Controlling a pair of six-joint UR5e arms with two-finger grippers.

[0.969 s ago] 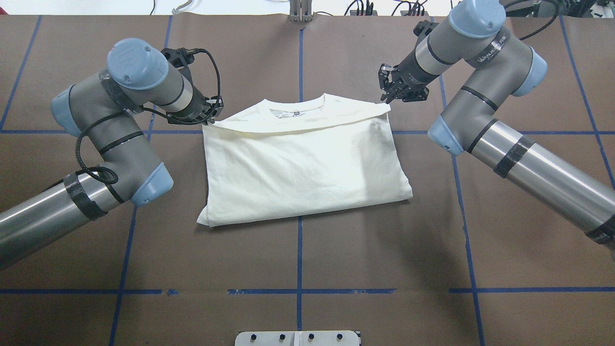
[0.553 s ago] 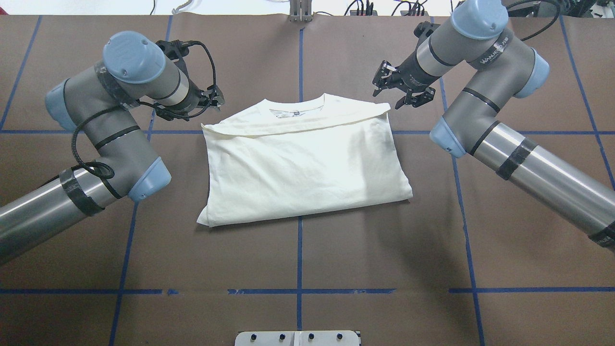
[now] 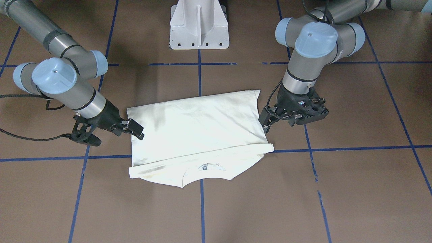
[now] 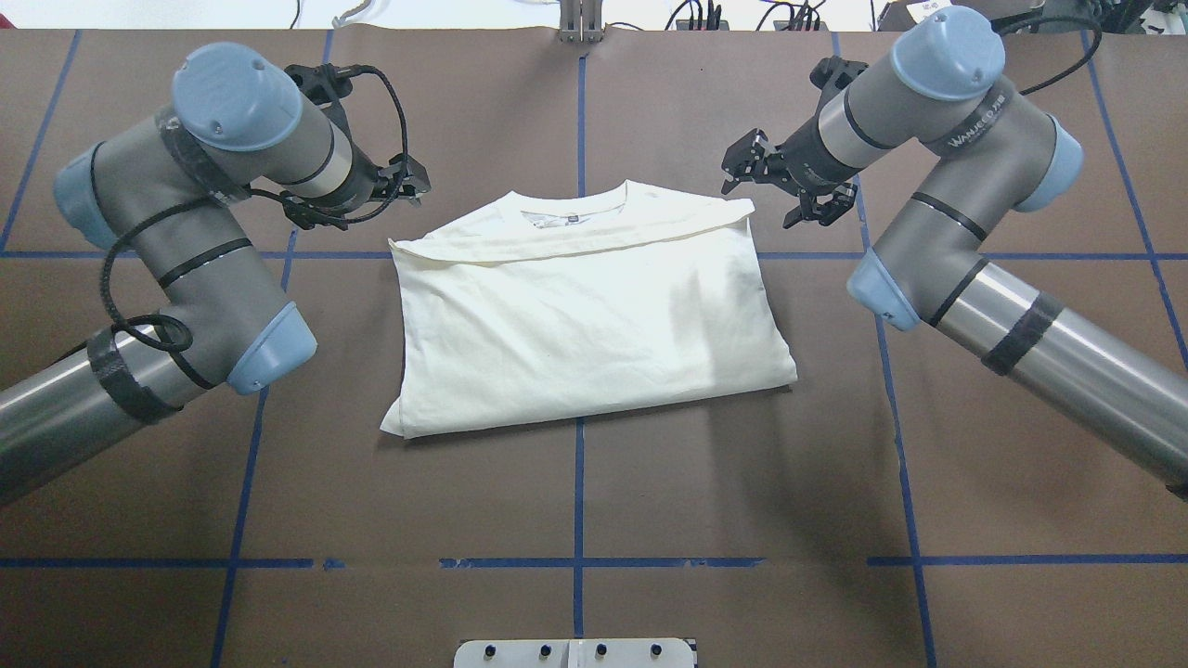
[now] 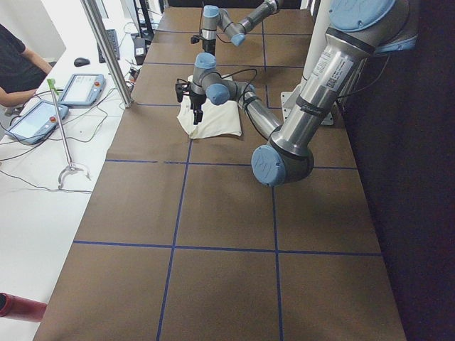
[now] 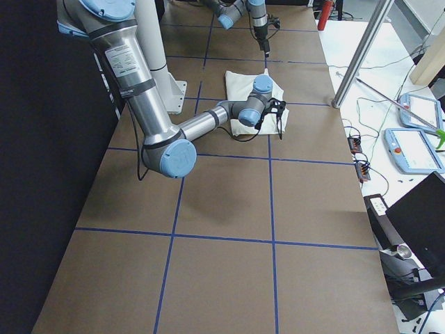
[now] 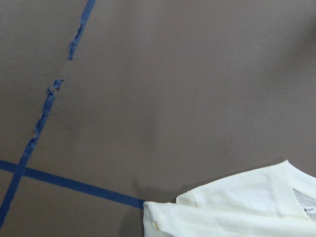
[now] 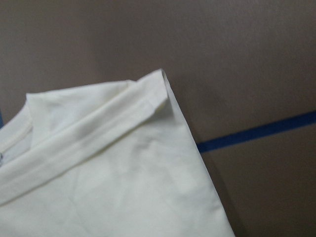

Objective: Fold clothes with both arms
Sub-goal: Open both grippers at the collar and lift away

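The shirt [image 4: 585, 315] is lying folded on the bench [image 4: 650, 501]. The left tool [image 4: 411, 184] and right tool [image 4: 778, 190] are hovering open and empty just beside its far corners.

The cream-white T-shirt [image 4: 585, 315] lies flat at the middle of the table, folded in half into a rough rectangle. Its plain upper layer is drawn up to just short of the collar, which points to the far side with a small neck label showing. The left arm [image 4: 186, 213] and right arm [image 4: 974, 232] bend in from either side, and the left gripper [image 3: 264, 123] and right gripper [image 4: 780, 190] hang spread and empty just off the shirt's far corners, not touching it.
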